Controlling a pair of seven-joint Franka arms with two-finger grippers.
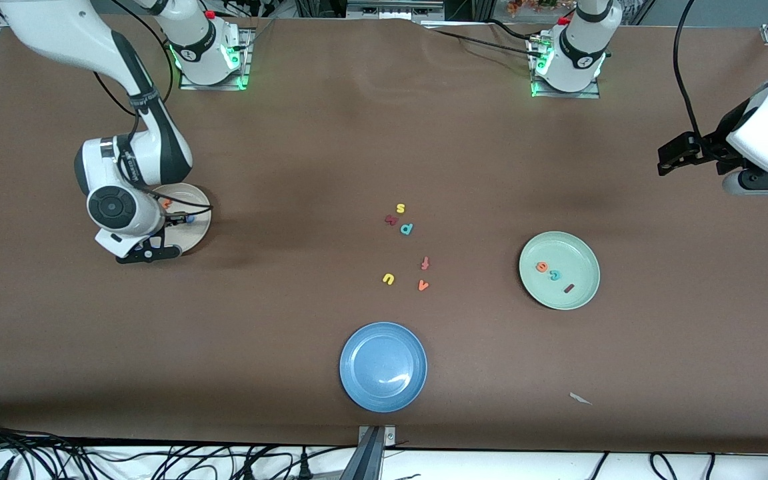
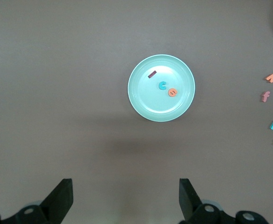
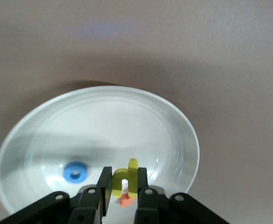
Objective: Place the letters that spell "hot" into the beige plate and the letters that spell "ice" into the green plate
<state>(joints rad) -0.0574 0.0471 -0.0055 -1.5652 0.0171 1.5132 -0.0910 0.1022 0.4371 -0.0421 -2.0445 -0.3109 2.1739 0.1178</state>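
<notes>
My right gripper [image 3: 124, 184] hangs low over the beige plate [image 3: 174, 121] and is shut on the yellow h [image 3: 124, 181], which stands upright between its fingers. In the plate lie the blue o [image 3: 75, 171] and, under the h, the orange t [image 3: 125, 201]. In the front view the right gripper [image 1: 179, 218] covers part of the beige plate [image 1: 196, 199] at the right arm's end of the table. The green plate [image 1: 577, 257] holds the orange e [image 1: 542, 267], teal c [image 1: 555, 274] and dark red i [image 1: 569, 288]. My left gripper [image 2: 126, 200] waits open and empty, high beside the green plate [image 2: 146, 100].
A blue plate [image 1: 383, 367] sits near the front edge. Loose letters lie mid-table: yellow s [image 1: 400, 209], a dark red letter [image 1: 391, 219], teal p [image 1: 407, 229], red-orange f [image 1: 425, 263], yellow u [image 1: 388, 279], orange v [image 1: 423, 285]. A white scrap [image 1: 580, 399] lies near the front.
</notes>
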